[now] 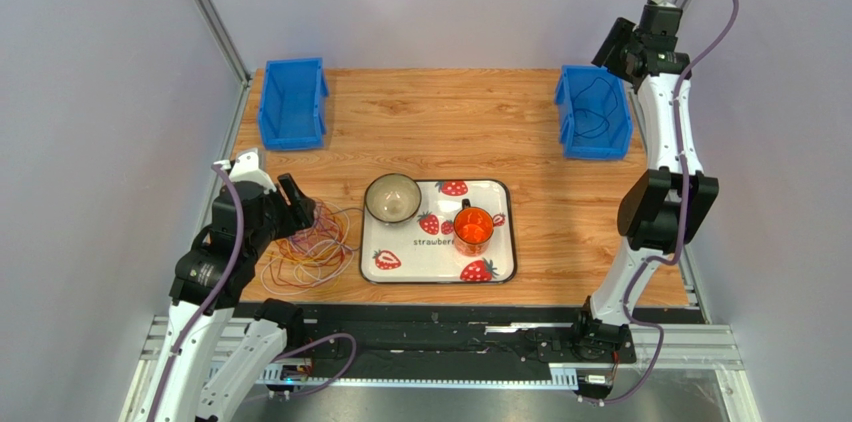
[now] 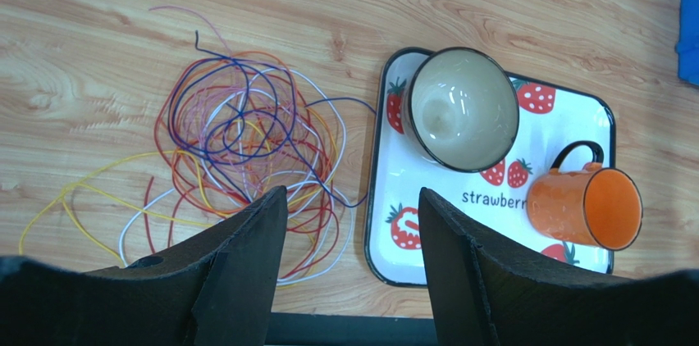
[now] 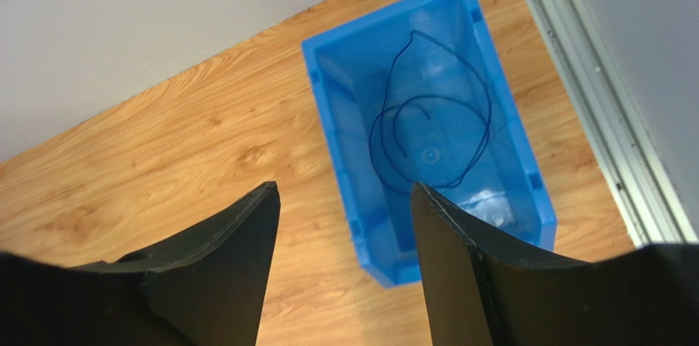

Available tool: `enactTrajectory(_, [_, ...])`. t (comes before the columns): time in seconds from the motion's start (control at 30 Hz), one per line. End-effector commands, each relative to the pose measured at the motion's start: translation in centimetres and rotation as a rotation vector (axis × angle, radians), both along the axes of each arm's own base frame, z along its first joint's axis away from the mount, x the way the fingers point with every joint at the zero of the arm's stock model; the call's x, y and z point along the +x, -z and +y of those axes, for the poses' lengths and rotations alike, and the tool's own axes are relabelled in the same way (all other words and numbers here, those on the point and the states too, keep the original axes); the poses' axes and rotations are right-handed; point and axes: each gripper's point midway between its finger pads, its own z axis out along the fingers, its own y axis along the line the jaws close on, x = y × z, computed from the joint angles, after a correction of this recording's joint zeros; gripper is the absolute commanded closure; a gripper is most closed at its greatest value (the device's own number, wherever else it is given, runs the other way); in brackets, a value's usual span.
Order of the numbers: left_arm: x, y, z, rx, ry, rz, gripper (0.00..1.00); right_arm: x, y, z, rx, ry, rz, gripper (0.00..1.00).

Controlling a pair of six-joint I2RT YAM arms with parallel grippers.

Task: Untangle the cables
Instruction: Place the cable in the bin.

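A tangle of thin cables [image 1: 318, 242] in yellow, orange, red, purple and white lies on the wooden table at the front left, just left of the tray. In the left wrist view the tangle [image 2: 246, 141] lies ahead and left of my fingers. My left gripper [image 1: 300, 204] is open and empty, hovering over the tangle's right side [image 2: 353, 198]. A single dark cable [image 1: 590, 122] lies looped in the right blue bin [image 3: 372, 139]. My right gripper [image 1: 612, 47] is open and empty, high above that bin [image 3: 344, 190].
A strawberry-print tray [image 1: 500, 252] holds a beige bowl [image 1: 392, 198] and an orange mug [image 1: 473, 228]; all three also show in the left wrist view: tray [image 2: 574, 129], bowl [image 2: 463, 108], mug [image 2: 584, 205]. A blue bin [image 1: 268, 107] stands back left, another [image 1: 622, 132] back right.
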Motion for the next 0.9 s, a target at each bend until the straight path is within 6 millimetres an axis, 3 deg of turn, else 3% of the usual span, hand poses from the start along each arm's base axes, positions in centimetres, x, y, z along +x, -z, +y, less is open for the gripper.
enactTrajectory(0.0, [0.2,-0.4,0.9,0.018,-0.037,-0.048,0.32,-3.2,-5.3,2.9,0.077,-0.056,-0.107,0.37])
enactTrajectory(0.07, [0.2,-0.2,1.1,0.023,-0.055,-0.041,0.32,-4.1,-4.6,4.0,0.09,-0.078,-0.088,0.37])
enactTrajectory(0.13, [0.3,0.2,1.2,0.023,-0.069,-0.02,0.32,-5.4,-5.5,5.1,0.098,-0.104,-0.102,0.37])
enactTrajectory(0.2, [0.6,1.0,1.5,0.028,-0.102,0.012,0.33,-6.5,-4.2,6.2,0.12,-0.123,-0.07,0.37])
enactTrajectory(0.23, [0.9,1.2,1.4,0.023,-0.107,0.019,0.34,-7.5,-5.0,6.7,0.12,-0.139,-0.088,0.37])
enactTrajectory(0.3, [1.4,2.6,0.8,0.004,-0.099,0.059,0.34,-8.6,-3.6,7.9,0.142,-0.162,-0.062,0.37])
enactTrajectory(0.37, [1.9,3.9,0.0,-0.024,-0.086,0.084,0.35,-10.0,-4.3,9.2,0.154,-0.193,-0.085,0.37])
enactTrajectory(0.4, [2.2,4.6,-0.2,-0.038,-0.091,0.105,0.35,-10.7,-2.6,9.8,0.172,-0.207,-0.05,0.37])
enactTrajectory(0.43, [2.6,5.0,-0.5,-0.047,-0.089,0.104,0.35,-11.6,-3.3,10.4,0.177,-0.226,-0.071,0.37])
enactTrajectory(0.5, [2.7,6.6,-0.5,-0.048,-0.108,0.146,0.36,-12.7,-1.5,11.6,0.194,-0.254,-0.033,0.37])
enactTrajectory(0.6, [3.0,7.8,-0.6,-0.042,-0.112,0.181,0.37,-14.4,-1.3,13.4,0.222,-0.31,-0.039,0.38])
enactTrajectory(0.63, [3.0,8.0,-0.6,-0.042,-0.114,0.189,0.4,-15.0,-0.1,13.7,0.232,-0.316,-0.013,0.38])
enactTrajectory(0.67, [2.9,8.6,-0.7,-0.041,-0.117,0.208,0.42,-15.7,-0.5,15.3,0.237,-0.358,-0.029,0.38])
enactTrajectory(0.87, [1.8,11.5,-0.7,-0.095,-0.183,0.286,0.43,-18.4,1.6,20.5,0.247,-0.486,0.011,0.39])
